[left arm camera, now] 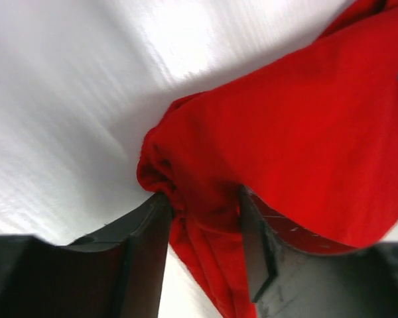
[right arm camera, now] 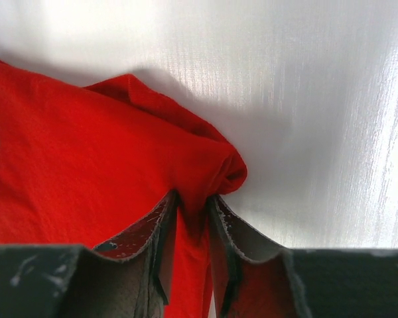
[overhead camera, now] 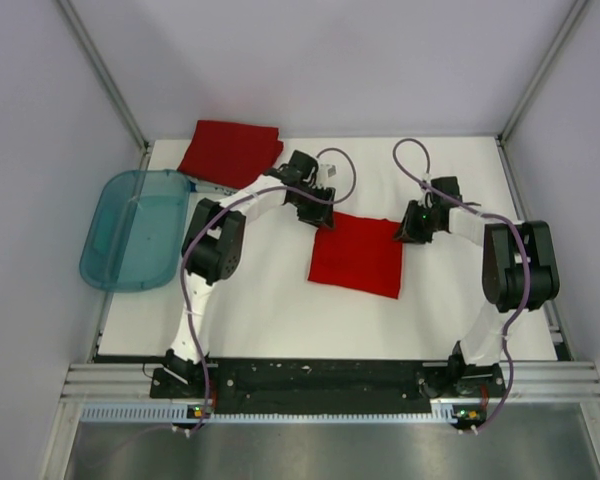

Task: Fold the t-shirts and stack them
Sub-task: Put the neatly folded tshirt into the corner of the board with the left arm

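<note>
Left claw [left arm camera: 202,199] seemingly pinches bunched red t-shirt [overhead camera: 357,255] corner | right claw [right arm camera: 192,199] nips soft rumpled corner

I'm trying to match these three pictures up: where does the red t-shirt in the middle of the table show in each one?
Top external: the middle t-shirt lies folded at the centre, between the two arms.
Left wrist: it fills the right side, a corner bunched between the left fingers.
Right wrist: it fills the left side, a corner between the right fingers.
Shared landmark: the white table under it.
</note>
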Controlling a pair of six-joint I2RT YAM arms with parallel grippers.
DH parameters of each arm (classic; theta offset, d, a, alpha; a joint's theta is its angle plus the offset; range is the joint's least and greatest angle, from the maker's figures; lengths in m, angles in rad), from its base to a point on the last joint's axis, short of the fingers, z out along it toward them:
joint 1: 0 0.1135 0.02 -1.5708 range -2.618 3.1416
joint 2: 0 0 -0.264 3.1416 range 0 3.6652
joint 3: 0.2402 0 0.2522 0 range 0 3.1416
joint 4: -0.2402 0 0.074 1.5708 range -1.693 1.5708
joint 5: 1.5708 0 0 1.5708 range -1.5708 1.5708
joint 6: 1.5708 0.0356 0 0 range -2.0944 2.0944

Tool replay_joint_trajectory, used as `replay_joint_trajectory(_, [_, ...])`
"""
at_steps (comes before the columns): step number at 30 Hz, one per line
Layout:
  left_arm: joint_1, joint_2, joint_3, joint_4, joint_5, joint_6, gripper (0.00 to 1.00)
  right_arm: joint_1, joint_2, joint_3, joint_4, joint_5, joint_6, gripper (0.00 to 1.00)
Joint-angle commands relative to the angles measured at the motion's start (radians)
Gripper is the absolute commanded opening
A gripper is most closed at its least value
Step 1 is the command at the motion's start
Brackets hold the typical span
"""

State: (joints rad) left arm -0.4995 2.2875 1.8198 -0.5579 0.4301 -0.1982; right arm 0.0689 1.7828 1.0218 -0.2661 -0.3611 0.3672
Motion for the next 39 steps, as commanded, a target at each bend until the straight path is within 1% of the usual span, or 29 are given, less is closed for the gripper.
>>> replay_joint_trajectory(1, [-0.008,0.056,0.007,-0.053,0.186,-0.004,0.45,-0.004,-0.020,0.047,0.007,0.013,-0.020,0.29])
replay_joint_trajectory(2, [-0.013,0.059,0.018,-0.054,0.215,-0.004,0.31,-0.003,-0.025,0.047,0.007,0.013,-0.022,0.34])
replay_joint_trajectory(3, [-0.013,0.061,0.029,-0.059,0.232,-0.013,0.13,-0.004,-0.031,0.047,0.005,0.016,-0.024,0.37])
replay_joint_trajectory(4, [-0.010,0.059,0.041,-0.060,0.239,-0.023,0.00,-0.004,-0.039,0.046,0.004,0.020,-0.027,0.43])
replay_joint_trajectory(6, [0.002,0.032,0.036,-0.054,0.216,-0.035,0.00,-0.003,-0.068,0.041,-0.007,0.031,-0.037,0.51])
replay_joint_trajectory(7, [0.010,0.009,0.021,-0.033,0.187,-0.038,0.00,-0.004,-0.088,0.038,-0.019,0.043,-0.043,0.64])
replay_joint_trajectory(9, [0.029,-0.052,-0.017,0.015,0.124,-0.027,0.00,-0.006,-0.166,0.023,-0.042,0.079,-0.063,0.99])
replay_joint_trajectory(11, [0.044,-0.104,-0.031,0.042,0.063,0.018,0.00,-0.004,-0.245,-0.003,-0.059,0.112,-0.082,0.99])
replay_joint_trajectory(13, [0.058,-0.134,-0.013,0.029,0.013,0.072,0.00,-0.004,-0.322,-0.035,-0.074,0.132,-0.099,0.99])
replay_joint_trajectory(17, [0.098,-0.149,0.047,-0.023,-0.065,0.189,0.00,-0.004,-0.442,-0.035,-0.140,0.134,-0.142,0.99])
replay_joint_trajectory(20, [0.121,-0.143,0.102,-0.068,-0.163,0.304,0.00,-0.006,-0.511,-0.026,-0.188,0.151,-0.180,0.99])
replay_joint_trajectory(23, [0.148,-0.123,0.180,-0.103,-0.260,0.403,0.00,-0.006,-0.557,-0.019,-0.217,0.174,-0.215,0.99])
replay_joint_trajectory(26, [0.162,-0.083,0.309,-0.126,-0.367,0.482,0.00,-0.006,-0.579,-0.014,-0.219,0.186,-0.229,0.99])
replay_joint_trajectory(28, [0.165,-0.068,0.372,-0.109,-0.468,0.551,0.00,-0.006,-0.579,-0.011,-0.219,0.189,-0.234,0.99])
replay_joint_trajectory(31, [0.171,-0.056,0.386,-0.016,-0.631,0.655,0.00,-0.006,-0.577,-0.012,-0.219,0.189,-0.235,0.99])
replay_joint_trajectory(36, [0.203,0.001,0.487,0.050,-0.744,0.749,0.00,-0.004,-0.571,-0.012,-0.220,0.197,-0.240,0.99])
replay_joint_trajectory(39, [0.213,0.006,0.487,0.139,-0.803,0.824,0.00,-0.004,-0.568,-0.009,-0.220,0.197,-0.241,0.99])
